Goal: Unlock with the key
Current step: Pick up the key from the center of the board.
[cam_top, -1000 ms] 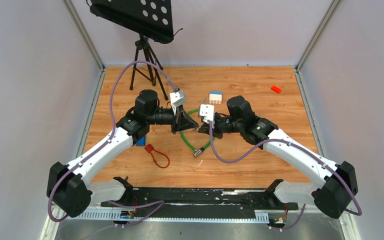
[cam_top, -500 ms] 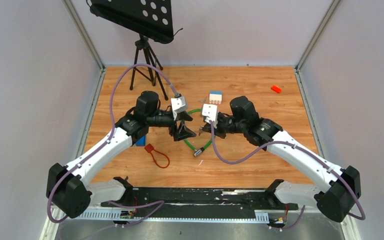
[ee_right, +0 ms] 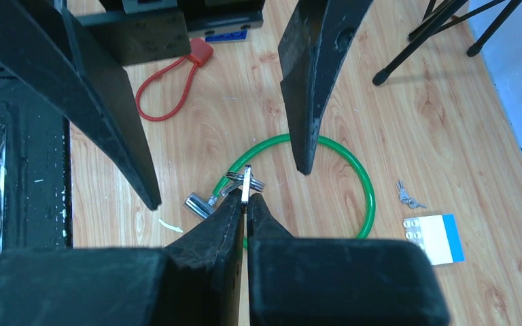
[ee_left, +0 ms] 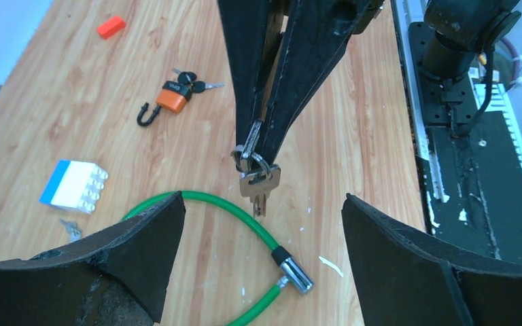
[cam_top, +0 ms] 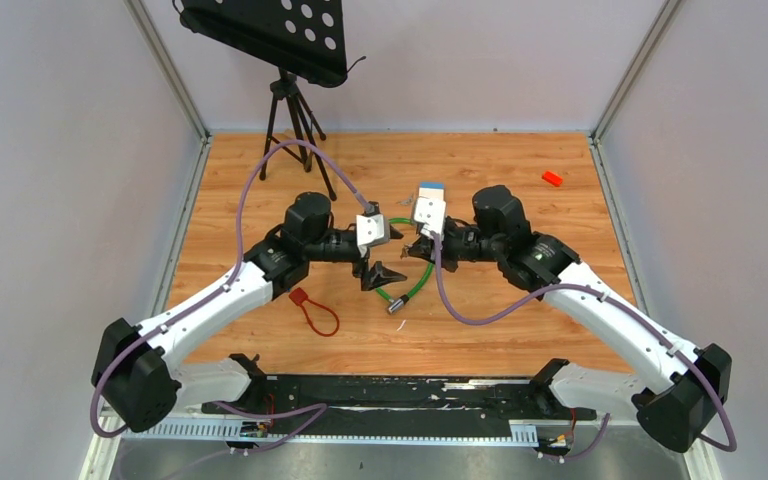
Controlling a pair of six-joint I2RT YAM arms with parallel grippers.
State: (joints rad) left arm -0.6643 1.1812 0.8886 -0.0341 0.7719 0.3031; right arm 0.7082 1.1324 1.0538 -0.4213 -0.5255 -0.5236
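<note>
Both arms bend in from the sides and meet in the middle, tip to tip. The left tool [ee_left: 262, 198] has its two fingers spread wide apart. The right tool [ee_right: 245, 201] pokes in between those fingers, and it is squeezed tight on the keys [ee_left: 258, 182].

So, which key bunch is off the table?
The bunch hanging from the right pincer; the others lie on the wood, by the orange padlock and the white block.
</note>
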